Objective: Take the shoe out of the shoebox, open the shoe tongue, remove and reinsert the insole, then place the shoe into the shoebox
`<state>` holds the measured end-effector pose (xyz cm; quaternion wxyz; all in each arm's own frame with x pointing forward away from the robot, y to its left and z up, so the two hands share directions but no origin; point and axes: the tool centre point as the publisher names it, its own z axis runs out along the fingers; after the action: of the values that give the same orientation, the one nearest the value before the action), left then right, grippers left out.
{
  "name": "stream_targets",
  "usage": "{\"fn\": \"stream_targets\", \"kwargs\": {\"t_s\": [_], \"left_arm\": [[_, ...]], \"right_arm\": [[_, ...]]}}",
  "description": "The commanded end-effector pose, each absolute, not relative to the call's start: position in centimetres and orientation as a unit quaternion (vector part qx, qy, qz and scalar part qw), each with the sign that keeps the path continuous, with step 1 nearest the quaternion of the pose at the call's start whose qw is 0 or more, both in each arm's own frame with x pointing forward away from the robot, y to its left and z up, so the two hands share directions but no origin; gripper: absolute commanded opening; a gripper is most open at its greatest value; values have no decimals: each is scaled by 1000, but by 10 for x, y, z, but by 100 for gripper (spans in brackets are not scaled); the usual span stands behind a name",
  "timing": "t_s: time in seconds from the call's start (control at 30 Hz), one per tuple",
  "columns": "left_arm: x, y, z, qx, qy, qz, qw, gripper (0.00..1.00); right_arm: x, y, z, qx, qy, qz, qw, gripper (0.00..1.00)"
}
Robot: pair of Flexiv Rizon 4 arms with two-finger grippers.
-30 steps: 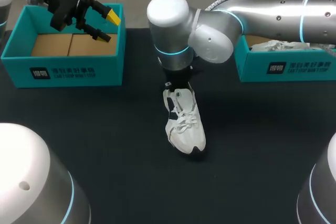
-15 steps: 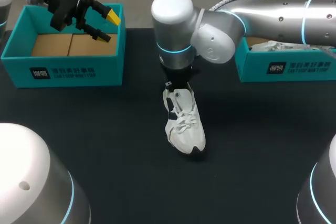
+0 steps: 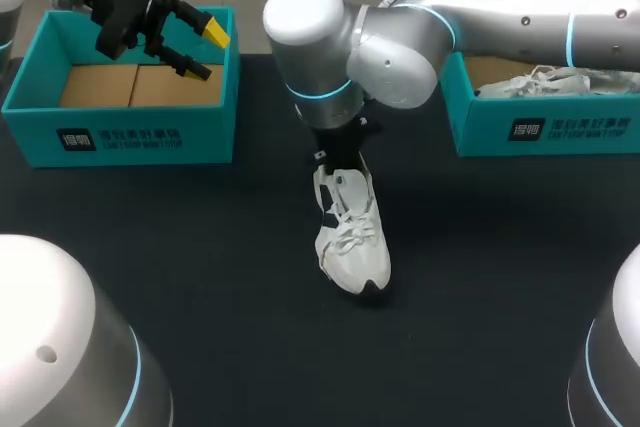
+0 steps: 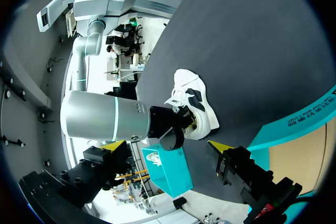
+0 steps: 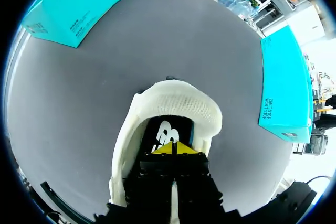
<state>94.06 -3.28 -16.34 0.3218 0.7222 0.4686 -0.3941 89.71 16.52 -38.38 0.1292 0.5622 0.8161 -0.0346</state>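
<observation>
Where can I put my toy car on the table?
The table is bare between the shoe and the left box. It is also bare in front of the right box, right of the shoe. The middle is crowded: the right pincer is down inside the shoe's heel end, with its arm overhead.

The shoe [image 3: 352, 237] at mid-frame is white with white laces, black side patches and a black toe edge. Its insole [image 5: 167, 132] is black with a white mark. The desk [image 3: 200, 287] is black. The upper-left shoebox [image 3: 120, 137] and upper-right shoebox [image 3: 540, 132] are teal with black print. The left claw [image 3: 205, 50] and right claw [image 5: 173, 148] are black, tipped yellow. The right arm [image 3: 480, 17] is silver with cyan rings.
</observation>
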Motion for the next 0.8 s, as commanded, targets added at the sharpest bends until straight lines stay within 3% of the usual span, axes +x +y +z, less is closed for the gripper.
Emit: {"fn": "stream_targets", "kwargs": {"t_s": [0.03,0.8], "left_arm": [[941,-32,-163,723,468,-394,321,100],[941,-32,-163,723,468,-394,321,100]], "right_arm": [[889,161,-372,564,814,-35,137,0],[879,155,-409,586,801,-53,107,0]]}}
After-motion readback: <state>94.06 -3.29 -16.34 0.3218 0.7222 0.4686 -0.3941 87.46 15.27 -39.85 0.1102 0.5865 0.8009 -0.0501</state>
